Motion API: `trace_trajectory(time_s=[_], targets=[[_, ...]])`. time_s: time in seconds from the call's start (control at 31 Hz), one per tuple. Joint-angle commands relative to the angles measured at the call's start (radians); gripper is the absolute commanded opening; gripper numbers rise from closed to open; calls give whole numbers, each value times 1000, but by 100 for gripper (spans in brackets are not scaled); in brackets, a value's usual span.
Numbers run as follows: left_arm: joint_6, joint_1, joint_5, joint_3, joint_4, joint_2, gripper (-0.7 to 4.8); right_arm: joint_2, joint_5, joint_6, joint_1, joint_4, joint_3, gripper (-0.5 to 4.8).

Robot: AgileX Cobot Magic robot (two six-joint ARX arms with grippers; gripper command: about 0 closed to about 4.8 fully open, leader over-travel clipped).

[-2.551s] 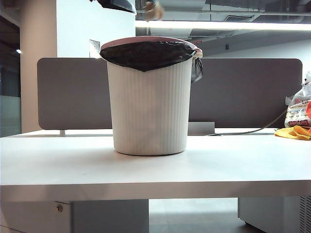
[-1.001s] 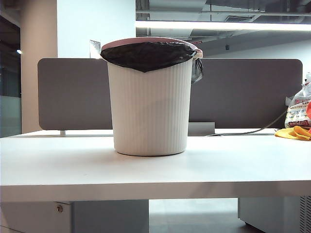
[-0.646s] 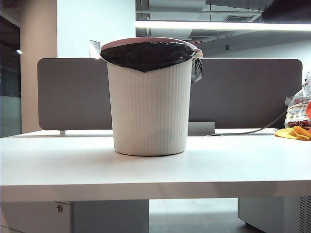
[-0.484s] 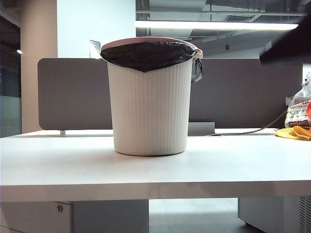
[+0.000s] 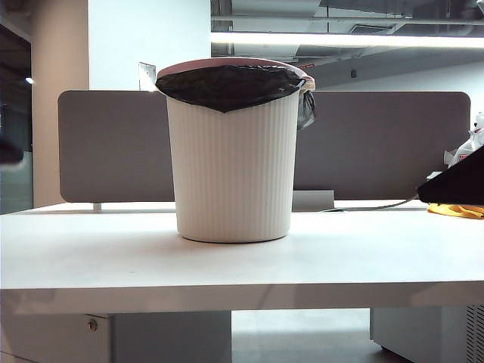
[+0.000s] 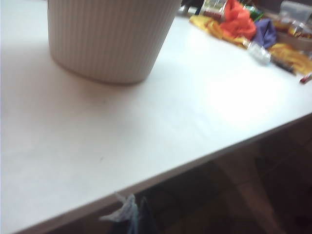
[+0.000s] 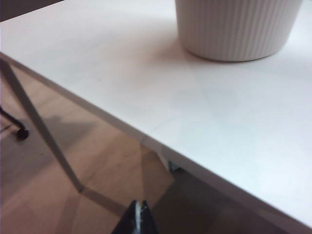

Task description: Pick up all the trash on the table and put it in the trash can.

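One ribbed white trash can (image 5: 233, 159), seemingly upright

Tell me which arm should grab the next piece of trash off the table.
Neither. No paper ball shows on the table. The left end effector and the right end effector both hang off the front edge, the left shut on a crumpled white piece of paper and the right shut and empty, on either side of the trash can.

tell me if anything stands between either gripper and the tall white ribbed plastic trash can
Nothing visible does. Bare white table lies between the tall white ribbed plastic trash can and both grippers. The shut left gripper and shut right gripper sit off the table's front edge, the left holding a crumpled white piece of paper and the right holding nothing. No paper trash shows on the table.
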Motion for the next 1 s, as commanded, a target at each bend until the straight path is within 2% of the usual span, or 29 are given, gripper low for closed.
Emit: trace_trajectory(time_s=[0.03,0.23,0.45,0.74,0.87,1.0], targets=[[73,2,-4,-21,31,-1,-6,-3,9,3,-2,23,-4,-5],[172,2,-56,-34,63,-1,-6,-3,10,3,-1,-3,-4,13],[170,2,-29,-34,6,-1,-4,-3,8,2,0,-5,-4,13],[170,2,-29,-34,0,-2,-4,-68,5,2,-13,-29,-4,13],[170,43,-9,-34,1,-10,-4,-157,-26,2,-102,-35,-4,13],[170,192,41,-34,0,-19,-4,-252,-27,2,-251,-35,-4,13]])
